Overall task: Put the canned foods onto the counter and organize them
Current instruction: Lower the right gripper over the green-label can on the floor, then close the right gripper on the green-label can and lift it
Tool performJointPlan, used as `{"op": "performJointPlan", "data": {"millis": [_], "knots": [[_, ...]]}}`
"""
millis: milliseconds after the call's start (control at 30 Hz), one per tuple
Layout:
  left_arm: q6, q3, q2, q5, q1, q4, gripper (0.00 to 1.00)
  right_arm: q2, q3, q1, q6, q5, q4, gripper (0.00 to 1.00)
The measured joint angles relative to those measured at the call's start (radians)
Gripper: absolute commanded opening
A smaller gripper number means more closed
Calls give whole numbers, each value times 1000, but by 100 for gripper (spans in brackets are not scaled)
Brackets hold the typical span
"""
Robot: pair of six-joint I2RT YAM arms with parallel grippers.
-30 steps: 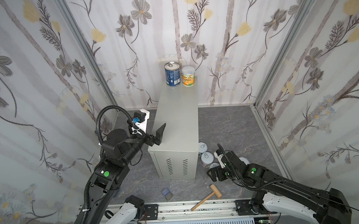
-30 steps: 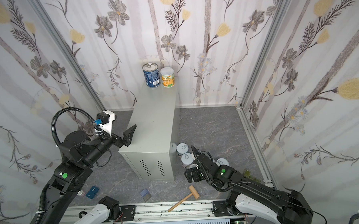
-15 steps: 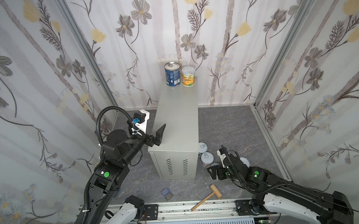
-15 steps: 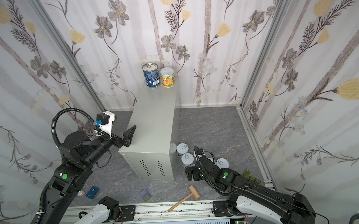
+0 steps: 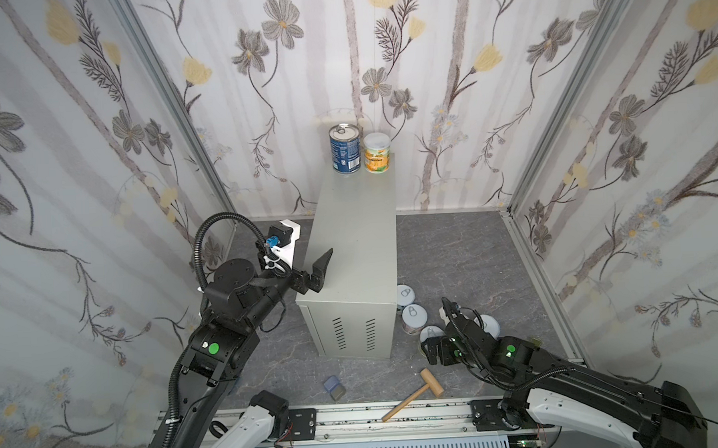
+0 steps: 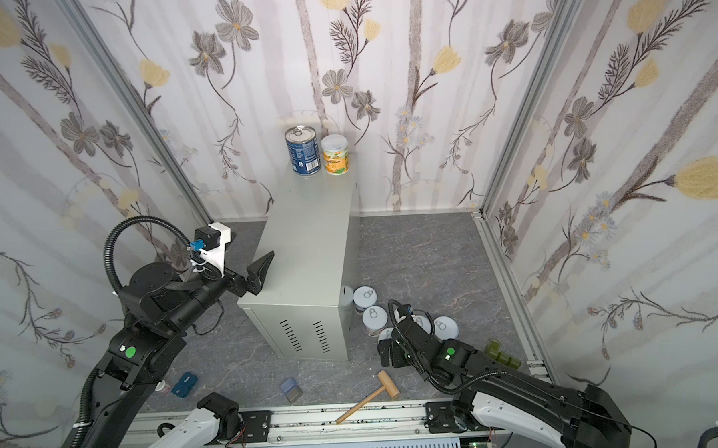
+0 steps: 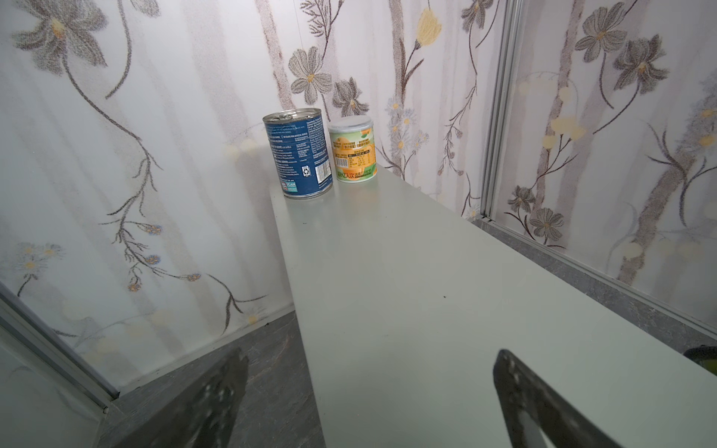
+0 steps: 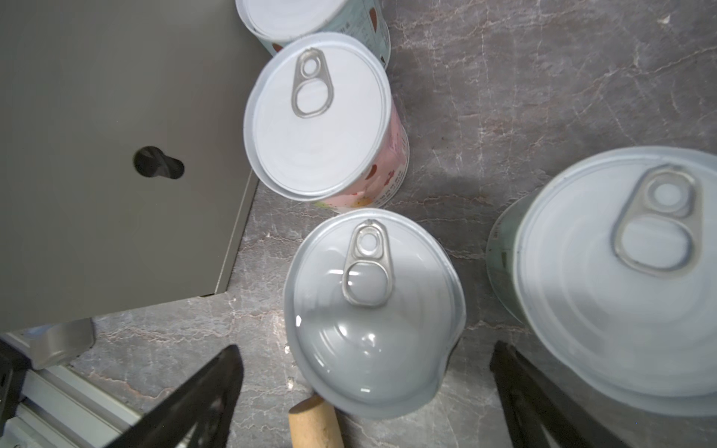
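2 cans already stand upright on the counter (image 5: 355, 242), at its far end by the wall. They are the taller blue can (image 5: 345, 150) with its metal top and, just beside it, the orange-label can (image 5: 377, 153) with a white lid. My left wrist view shows the pair almost touching.

The other cans sit on the floor (image 5: 454, 246) along the counter's right side. I count 5 there in a top view, all upright with pull-ring lids up. The rear can (image 5: 405, 293) is close to the counter's wall, and the pink can (image 8: 322, 116) is next to it. The near can (image 8: 372, 310) and the 2 outer cans (image 8: 620, 271) stand farther from the counter.

My right claw (image 8: 364, 372) hangs low over the near can, fingers spread wide to either side of it and gripping nothing. I cannot tell whether a finger touches an outer can.

My left claw (image 7: 368, 388) is raised at the counter's front left edge, 1 finger over the top and 1 off it. It is also spread wide and empty, well apart from the 2 placed cans.

In front of the counter lie a wooden mallet (image 5: 414, 393), its head near the near can, and a small blue-grey block (image 5: 334, 387).
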Motion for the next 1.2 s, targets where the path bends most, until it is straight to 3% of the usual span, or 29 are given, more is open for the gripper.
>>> {"op": "performJointPlan", "data": {"millis": [200,567,733,900,967,1100,1200], "knots": [[0,-3,-1,0,0,0,100,109,-1,0,1,4,101,97],[0,-6,1,0,1,1,100,233,41,53,1,157,151,82],[0,-6,5,6,1,1,100,266,53,72,1,188,157,82],[0,-7,3,7,1,3,100,314,68,97,1,207,153,88],[0,-8,3,7,2,6,100,324,69,105,1,215,150,84],[0,-8,3,7,2,7,100,322,75,113,2,232,139,62],[0,-8,3,8,3,7,100,310,89,117,2,238,111,54]]}}
